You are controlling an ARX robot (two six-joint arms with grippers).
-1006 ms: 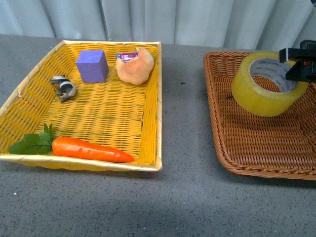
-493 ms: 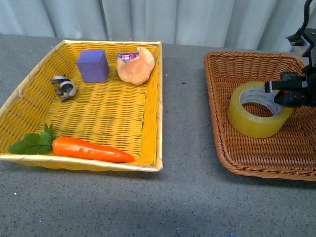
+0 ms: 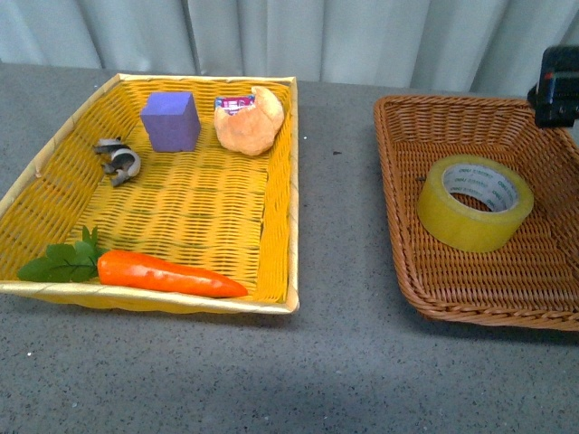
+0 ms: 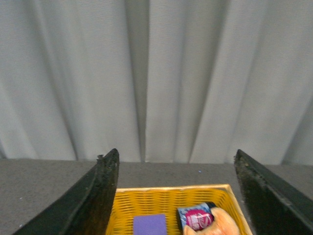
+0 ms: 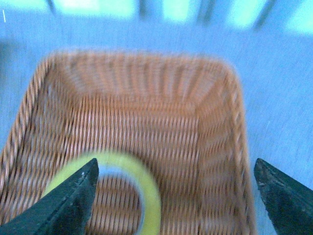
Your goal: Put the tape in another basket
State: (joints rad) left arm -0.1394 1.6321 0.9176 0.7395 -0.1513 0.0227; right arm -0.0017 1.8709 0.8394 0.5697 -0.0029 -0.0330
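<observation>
The yellow tape roll (image 3: 475,202) lies flat in the brown wicker basket (image 3: 452,280) at the right. My right gripper is open and empty; only a black part of it (image 3: 558,86) shows at the front view's right edge, above and behind the basket. In the blurred right wrist view its jaws stand wide apart (image 5: 176,196) above the basket (image 5: 215,122), with the tape (image 5: 146,191) below the left finger (image 5: 73,200). My left gripper (image 4: 176,196) is open and empty, raised well back from the far end of the yellow basket (image 4: 171,196).
The yellow woven basket (image 3: 54,154) at the left holds a purple block (image 3: 169,120), an orange croissant-like toy (image 3: 249,117), a grey-black curled clip (image 3: 118,160) and a carrot (image 3: 163,273). Grey tabletop lies between the baskets. A pale curtain hangs behind.
The right gripper lowered the tape into the brown basket, let it go, then rose up and back toward the right edge. The tape now lies flat by itself.
</observation>
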